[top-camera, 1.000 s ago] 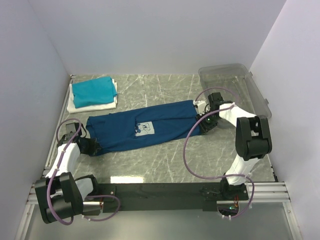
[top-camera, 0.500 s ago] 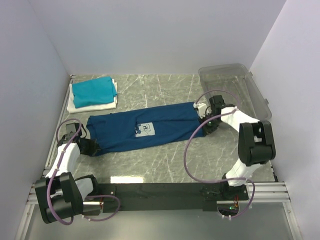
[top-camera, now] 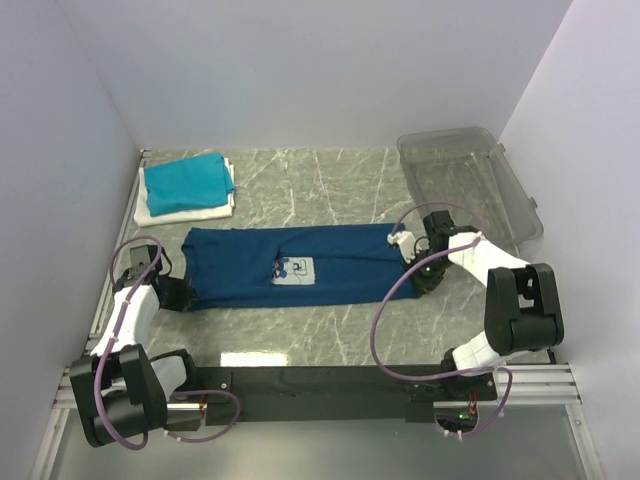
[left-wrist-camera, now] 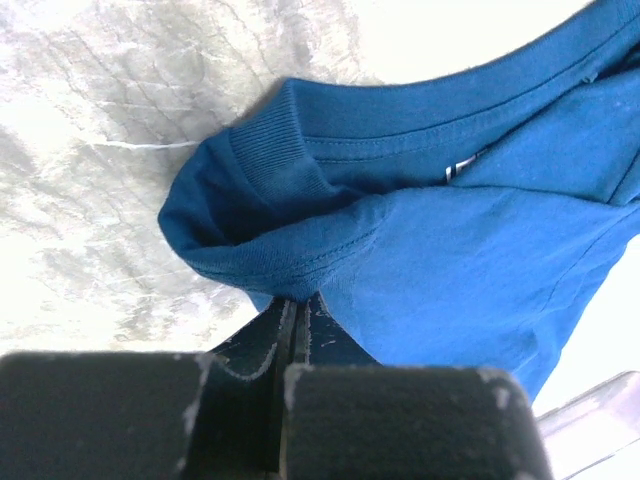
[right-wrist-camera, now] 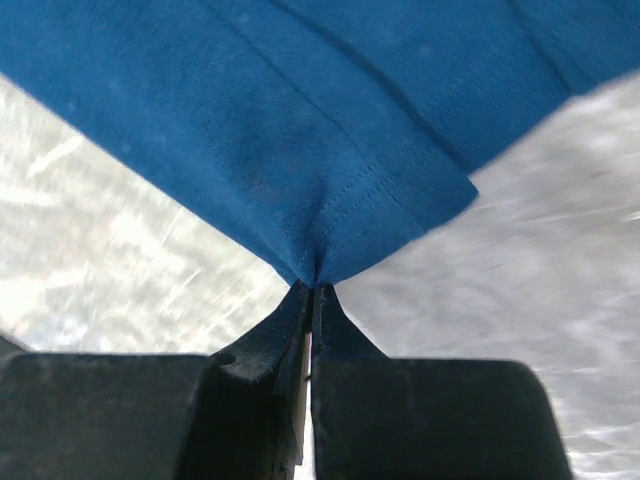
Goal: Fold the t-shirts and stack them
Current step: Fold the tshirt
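The navy t-shirt (top-camera: pixel 300 265) lies stretched in a long band across the middle of the table, its pale square print (top-camera: pixel 294 270) facing up. My left gripper (top-camera: pixel 178 292) is shut on the shirt's left end, near the ribbed collar (left-wrist-camera: pixel 270 160). My right gripper (top-camera: pixel 412 266) is shut on the hem at the right end, and the cloth (right-wrist-camera: pixel 330 150) bunches into a point at the jaws. The folded teal t-shirt (top-camera: pixel 185 181) lies on the folded white t-shirt (top-camera: pixel 190 211) at the back left.
A clear plastic bin (top-camera: pixel 467 180) stands at the back right, just behind my right arm. Grey walls close in the table on the left, back and right. The marble tabletop (top-camera: pixel 310 190) shows between the shirt and the back wall.
My right gripper has pulled the shirt's right end toward the near side. The shirt has swung from slanted to nearly straight across the table and lies flatter. My left gripper has barely moved.
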Controlling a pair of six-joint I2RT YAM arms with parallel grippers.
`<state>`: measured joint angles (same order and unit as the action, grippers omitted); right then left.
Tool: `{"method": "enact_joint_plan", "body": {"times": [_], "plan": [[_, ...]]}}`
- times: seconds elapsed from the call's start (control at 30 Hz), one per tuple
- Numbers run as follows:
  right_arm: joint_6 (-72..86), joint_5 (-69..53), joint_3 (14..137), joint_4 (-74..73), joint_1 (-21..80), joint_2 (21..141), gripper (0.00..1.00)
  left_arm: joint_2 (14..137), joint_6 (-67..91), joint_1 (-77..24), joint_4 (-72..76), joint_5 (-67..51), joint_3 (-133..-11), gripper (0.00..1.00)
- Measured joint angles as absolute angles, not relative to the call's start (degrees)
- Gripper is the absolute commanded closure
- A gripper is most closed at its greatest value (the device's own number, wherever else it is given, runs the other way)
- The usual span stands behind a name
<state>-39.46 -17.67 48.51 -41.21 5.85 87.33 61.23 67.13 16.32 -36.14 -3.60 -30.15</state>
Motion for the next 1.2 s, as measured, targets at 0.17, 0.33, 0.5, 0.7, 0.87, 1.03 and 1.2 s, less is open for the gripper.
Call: {"method": "enact_joint_plan", "body": {"times": [0.17, 0.33, 0.5, 0.7, 0.87, 1.03, 1.2], "plan": [[-44.53, -18.94, 44.56, -46.17, 5.74, 83.99, 0.59, 61.34, 65.60, 16.32, -36.38, -4.05, -30.15, 0.92], [-48.77, -18.44, 44.21, -52.51, 3.95, 79.35, 0.46, 61.36, 63.29, 16.47, -37.39, -4.69, -31.24, 0.58], [-50.98, -21.61, 53.69, -58.33, 3.53, 79.22, 0.46, 59.22, 60.12, 16.53, -40.38, -4.91, -36.88, 0.34], [-50.04, -29.02, 65.30, -58.06, 11.73, 83.81, 0.46, 51.75, 57.17, 16.53, -41.60, -3.99, -43.90, 0.26], [-44.99, -33.67, 75.16, -56.25, 21.30, 94.32, 0.46, 52.03, 51.55, 16.53, -37.89, -4.21, -46.37, 0.30], [-40.23, -39.13, 92.75, -54.89, 25.17, 107.70, 0.46, 63.24, 44.60, 16.58, -32.53, -5.89, -49.43, 0.37], [-37.21, -42.28, 96.31, -54.83, 25.89, 109.73, 0.46, 79.11, 37.69, 16.58, -28.77, -8.14, -55.35, 0.42]]}}
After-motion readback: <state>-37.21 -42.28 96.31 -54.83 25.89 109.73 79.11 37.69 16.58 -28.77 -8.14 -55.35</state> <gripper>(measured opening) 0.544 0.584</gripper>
